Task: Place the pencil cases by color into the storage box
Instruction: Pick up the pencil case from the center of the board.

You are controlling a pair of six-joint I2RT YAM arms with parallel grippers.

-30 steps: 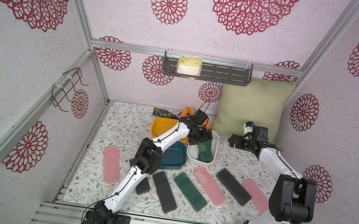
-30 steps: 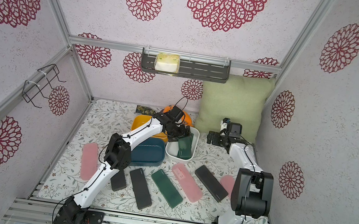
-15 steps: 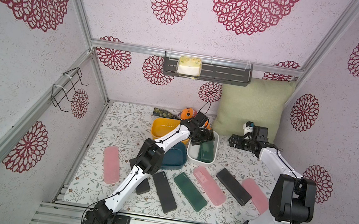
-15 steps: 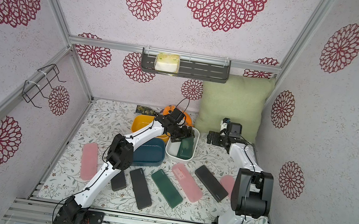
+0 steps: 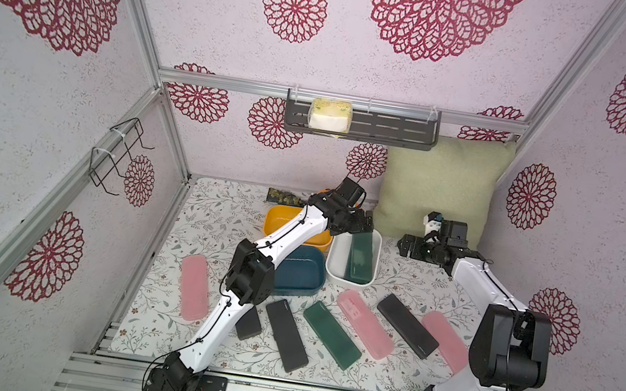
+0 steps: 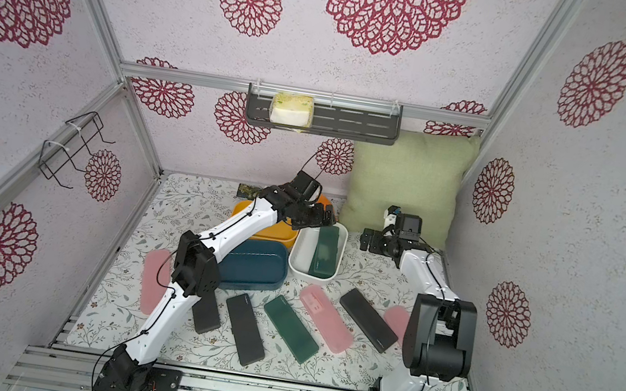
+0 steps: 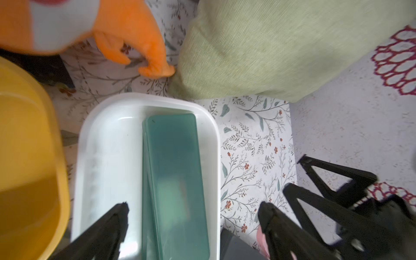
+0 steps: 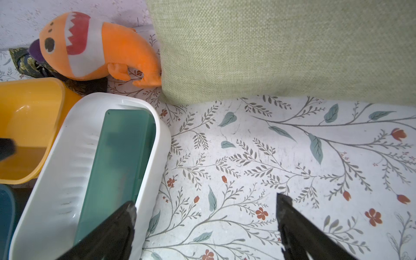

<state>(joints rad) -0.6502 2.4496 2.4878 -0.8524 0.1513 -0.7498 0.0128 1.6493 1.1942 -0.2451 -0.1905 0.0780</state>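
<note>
The left tool (image 5: 362,226) hangs released, jaws wide and empty, over the far end of the white tub (image 5: 335,259), which stands near the middle of the tabletop's (image 5: 217,207) back edge. Beneath it, two dark green cases (image 5: 360,259) lie lengthwise inside the tub along its right wall. In the left wrist view they run between the spread fingers (image 7: 119,216), untouched. The right tool (image 5: 406,247) is likewise released and empty, just right of the tub over bare tabletop, in front of the cushion (image 5: 438,190). Toward the front edge lie another green case (image 5: 330,334), three pink cases (image 5: 365,324) and three black cases (image 5: 406,331), one partly hidden under the left arm.
</note>
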